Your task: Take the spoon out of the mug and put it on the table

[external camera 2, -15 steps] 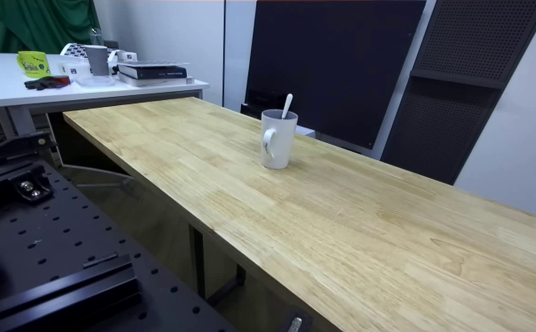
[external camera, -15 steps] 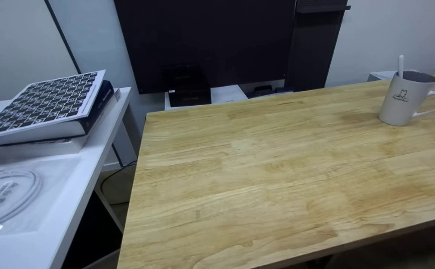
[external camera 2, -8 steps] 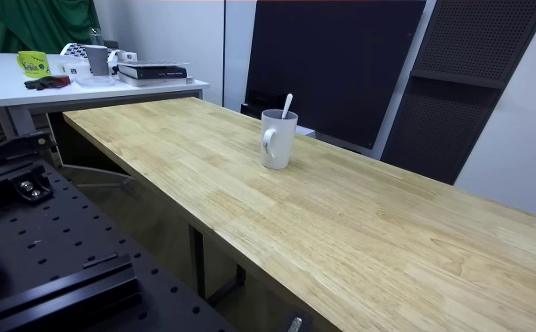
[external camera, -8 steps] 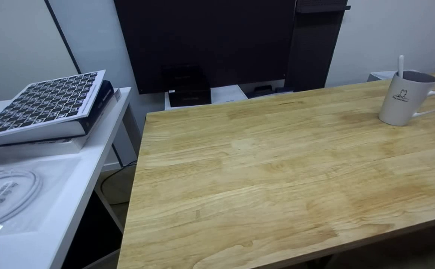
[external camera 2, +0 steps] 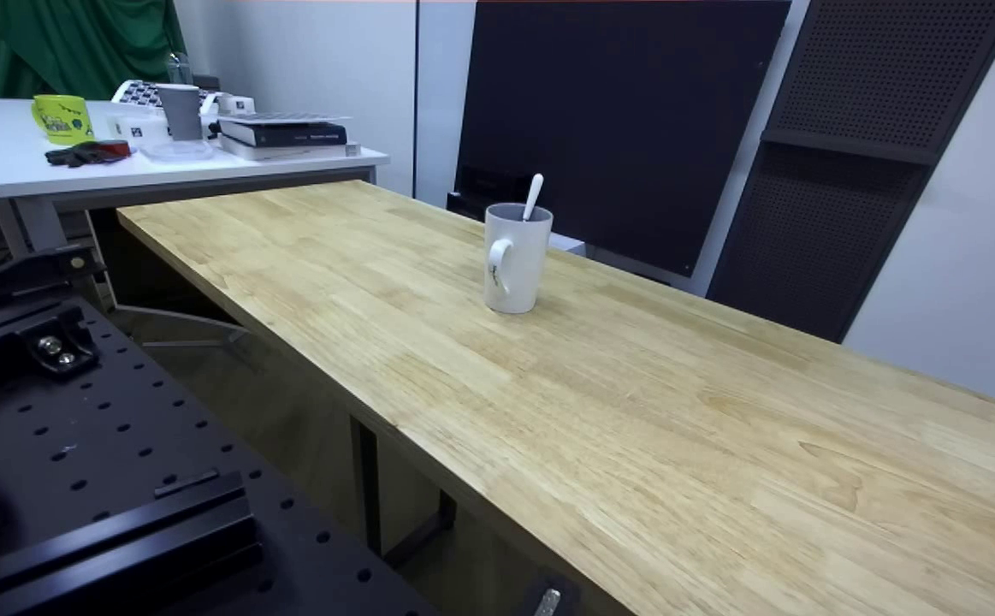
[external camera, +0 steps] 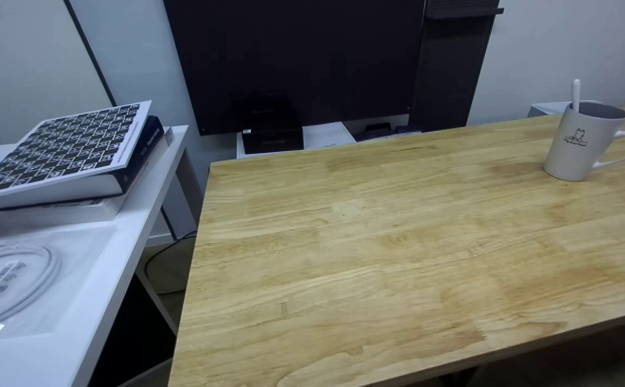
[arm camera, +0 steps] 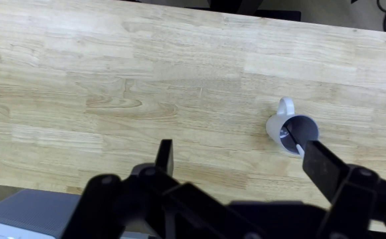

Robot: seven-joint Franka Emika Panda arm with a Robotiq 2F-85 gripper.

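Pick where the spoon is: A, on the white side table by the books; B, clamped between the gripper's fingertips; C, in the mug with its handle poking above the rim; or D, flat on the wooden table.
C: in both exterior views the spoon rises above the rim of the upright mug, and the wrist view shows it reaching down inside.

In exterior view: camera slants down across table [external camera: 376, 258], well back from mug [external camera: 578, 148], aimed left of mug, under dark panel [external camera: 301, 59]. In exterior view: faces panel behind mug from handle [external camera 2: 498, 247] side. Both share mug, table, panel, books [external camera 2: 292, 135]. Wrist view: from above, steeply down into mug; shares mug, table.
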